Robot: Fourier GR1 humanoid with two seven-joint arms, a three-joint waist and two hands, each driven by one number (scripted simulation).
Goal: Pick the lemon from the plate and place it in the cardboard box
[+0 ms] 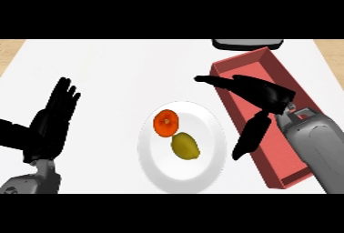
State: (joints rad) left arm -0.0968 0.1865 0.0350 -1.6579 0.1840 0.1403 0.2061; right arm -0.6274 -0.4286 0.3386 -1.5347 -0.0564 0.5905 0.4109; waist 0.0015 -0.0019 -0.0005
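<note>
Centrally, white counter (114,63) bears plate (151,168), red box (282,175).

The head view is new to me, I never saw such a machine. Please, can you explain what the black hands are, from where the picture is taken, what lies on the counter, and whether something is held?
The picture looks steeply down from the robot's head at a white counter. The two grey forearms with black hands belong to the robot. The left hand rests open at the left, fingers up. The right hand is open over a red box, thumb pointing down toward the plate. The white plate carries a yellow-green lemon and an orange-red fruit, side by side. A dark object shows at the far edge; I cannot tell what it is. Neither hand holds anything.
</note>
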